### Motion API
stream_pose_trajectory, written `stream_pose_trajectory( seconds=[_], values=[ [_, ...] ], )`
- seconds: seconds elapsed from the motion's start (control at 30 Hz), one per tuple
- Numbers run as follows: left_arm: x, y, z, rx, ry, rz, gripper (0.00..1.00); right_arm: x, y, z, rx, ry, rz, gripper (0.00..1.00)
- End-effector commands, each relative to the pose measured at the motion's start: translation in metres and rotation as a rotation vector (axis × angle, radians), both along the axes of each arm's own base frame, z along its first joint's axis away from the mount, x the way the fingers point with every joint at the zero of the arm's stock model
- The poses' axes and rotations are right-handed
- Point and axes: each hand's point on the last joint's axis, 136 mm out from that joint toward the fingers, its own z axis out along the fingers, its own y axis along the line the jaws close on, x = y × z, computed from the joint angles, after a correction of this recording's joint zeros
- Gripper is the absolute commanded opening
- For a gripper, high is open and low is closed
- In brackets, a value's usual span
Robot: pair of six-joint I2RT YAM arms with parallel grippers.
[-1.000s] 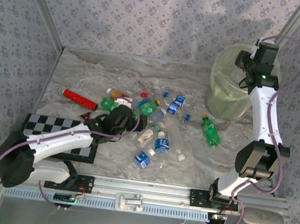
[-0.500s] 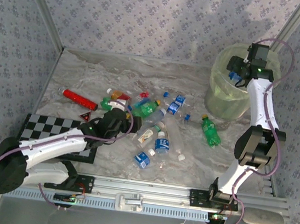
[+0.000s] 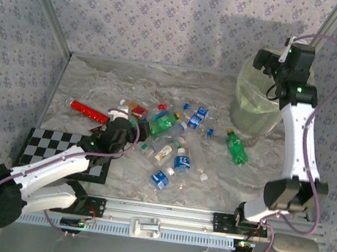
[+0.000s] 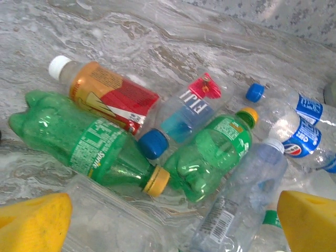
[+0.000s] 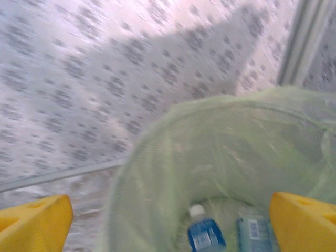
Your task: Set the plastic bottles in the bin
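Observation:
Plastic bottles lie in a loose pile [image 3: 167, 132] mid-table. My left gripper [image 3: 128, 129] hovers open at the pile's left end, holding nothing. Just ahead of its yellow fingertips [image 4: 31, 223], the left gripper [image 4: 173, 226] faces two green bottles [image 4: 84, 142] [image 4: 210, 152], an orange-and-red one [image 4: 105, 97] and a clear one [image 4: 247, 194]. A lone green bottle [image 3: 236, 146] lies to the right. My right gripper [image 3: 265, 59] is open and empty above the bin [image 3: 255, 103]. Inside the bin's green-lined wall [image 5: 157, 184] lie two blue-labelled bottles [image 5: 205, 233] [image 5: 254, 231].
A black-and-white checkerboard [image 3: 60, 149] lies at the front left under my left arm. A long red bottle [image 3: 89, 111] rests left of the pile. Patterned walls close the table at the back and both sides, and a metal rail [image 3: 163, 215] runs along the front.
My right gripper opened over the bin and let go of a blue-labelled bottle. My left gripper shifted left along the pile, still open.

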Motion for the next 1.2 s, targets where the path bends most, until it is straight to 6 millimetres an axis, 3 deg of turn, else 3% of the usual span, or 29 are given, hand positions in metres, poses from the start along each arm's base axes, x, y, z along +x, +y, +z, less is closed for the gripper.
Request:
stream_pose_trajectory(
  seconds=[0.0, 0.13, 0.33, 0.57, 0.7, 0.97, 1.17],
  values=[
    [0.003, 0.013, 0.002, -0.003, 0.000, 0.039, 1.00, -0.023, 0.033, 0.009, 0.026, -0.061, 0.107, 0.99],
    [0.007, 0.019, 0.001, -0.028, 0.014, 0.053, 1.00, -0.050, 0.072, -0.018, 0.079, -0.039, 0.217, 1.00],
    [0.011, 0.015, -0.002, -0.044, 0.030, 0.041, 1.00, -0.088, 0.123, -0.085, 0.101, 0.081, 0.349, 1.00],
    [0.017, -0.004, -0.007, -0.081, 0.062, -0.013, 1.00, -0.119, 0.151, -0.185, 0.151, 0.312, 0.380, 1.00],
    [0.022, -0.017, -0.010, -0.091, 0.086, -0.045, 1.00, -0.130, 0.151, -0.232, 0.137, 0.472, 0.361, 1.00],
    [0.034, -0.038, -0.015, -0.102, 0.124, -0.094, 1.00, -0.159, 0.185, -0.281, 0.154, 0.693, 0.519, 1.00],
    [0.037, -0.042, -0.019, -0.103, 0.138, -0.098, 1.00, -0.172, 0.201, -0.306, 0.048, 0.820, 0.586, 0.95]
  ],
)
